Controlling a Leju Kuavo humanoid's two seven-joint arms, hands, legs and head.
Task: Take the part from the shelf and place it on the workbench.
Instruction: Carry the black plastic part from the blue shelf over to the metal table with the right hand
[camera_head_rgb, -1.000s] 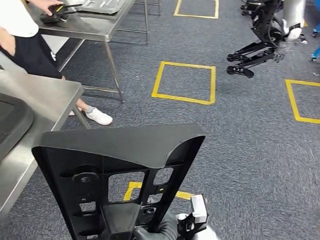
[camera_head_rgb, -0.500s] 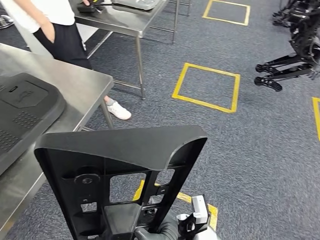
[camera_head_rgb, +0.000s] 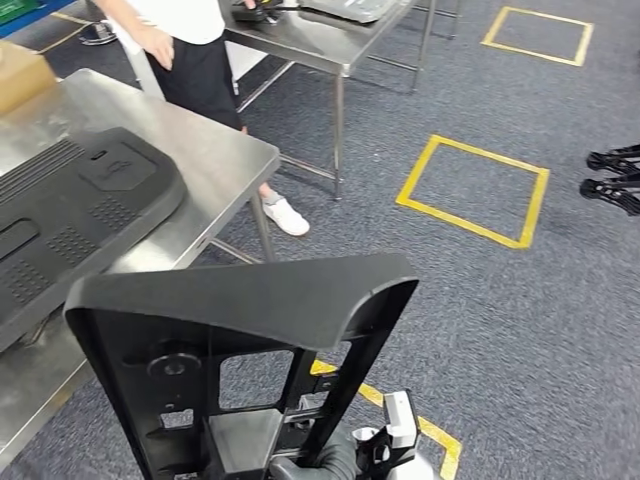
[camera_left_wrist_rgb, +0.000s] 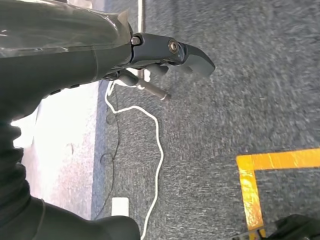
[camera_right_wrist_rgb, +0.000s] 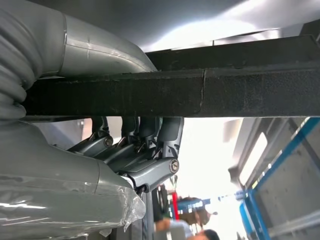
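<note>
A: Right hand (camera_right_wrist_rgb: 132, 155)?
B: Clamped on a bar of the black part (camera_head_rgb: 241, 340); thumb over one face, dark fingers (camera_right_wrist_rgb: 151, 132) curled round the other. In the head view, just visible at the bottom edge under the part's lower frame.

A: Part position?
B: Held upright in front of the body, above grey carpet (camera_head_rgb: 490, 330), broad curved top edge uppermost, cut-out windows below. Near the corner of the steel desk (camera_head_rgb: 219, 170) on the left, not touching it.

A: Left hand (camera_left_wrist_rgb: 166, 60)?
B: Empty. Fingers loosely extended, apart, over carpet, a white cable (camera_left_wrist_rgb: 156, 150) and yellow floor tape (camera_left_wrist_rgb: 264, 165).

A: On the desk?
B: Large flat black panel (camera_head_rgb: 75, 210) lying across it; tan box (camera_head_rgb: 23, 75) at the far corner.

A: Surroundings?
B: Person (camera_head_rgb: 189, 50) in white top, dark trousers, white shoe (camera_head_rgb: 287, 215), standing between the desk and a second steel table (camera_head_rgb: 332, 40). Yellow taped squares on the floor (camera_head_rgb: 472, 185). Black machine feet (camera_head_rgb: 615, 180) at the right edge.
</note>
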